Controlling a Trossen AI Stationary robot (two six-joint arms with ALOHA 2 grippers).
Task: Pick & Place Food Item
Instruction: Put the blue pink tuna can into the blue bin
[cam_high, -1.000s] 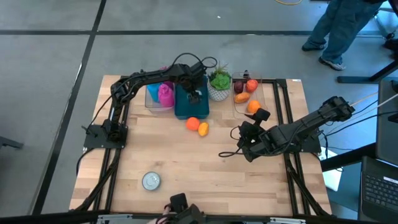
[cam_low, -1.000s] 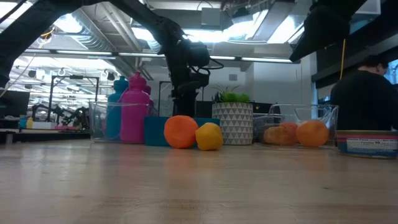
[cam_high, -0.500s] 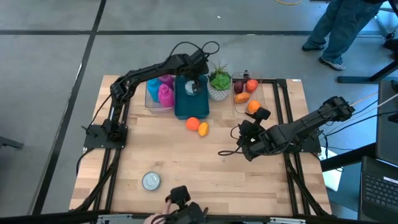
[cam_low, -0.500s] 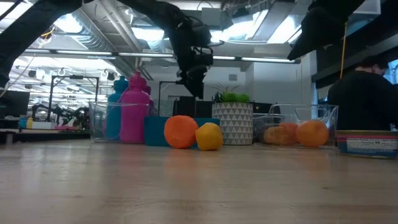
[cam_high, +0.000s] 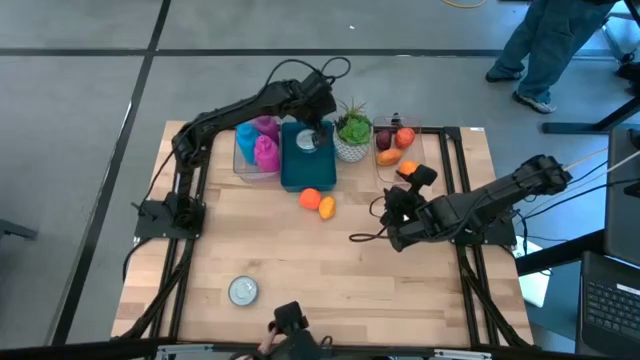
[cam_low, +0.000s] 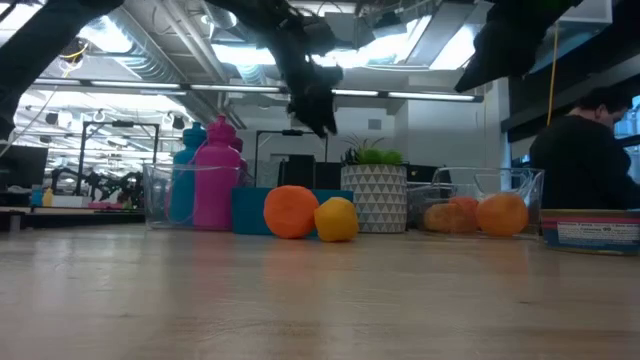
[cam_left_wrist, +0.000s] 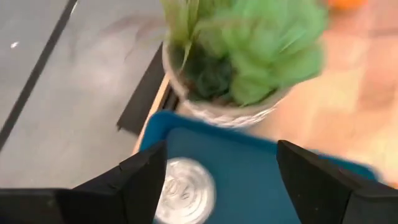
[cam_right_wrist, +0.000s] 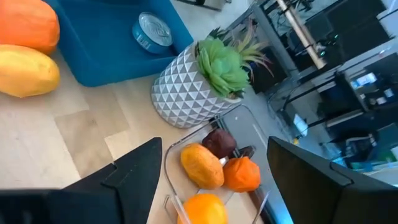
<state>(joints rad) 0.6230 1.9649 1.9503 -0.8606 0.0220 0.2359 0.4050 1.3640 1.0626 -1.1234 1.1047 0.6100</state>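
A can (cam_high: 307, 141) lies in the blue bin (cam_high: 306, 172); the left gripper (cam_high: 318, 118) hangs above it, jaws apart and empty. Right gripper (cam_high: 392, 222) waits, jaws apart. Next, I'd guess, the orange (cam_high: 310, 198).

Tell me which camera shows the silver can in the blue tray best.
The right wrist view: the can lies whole and unblocked in the blue tray. The high view shows it small beside the left hand. The left wrist view cuts it off at the edge. The low view hides it.
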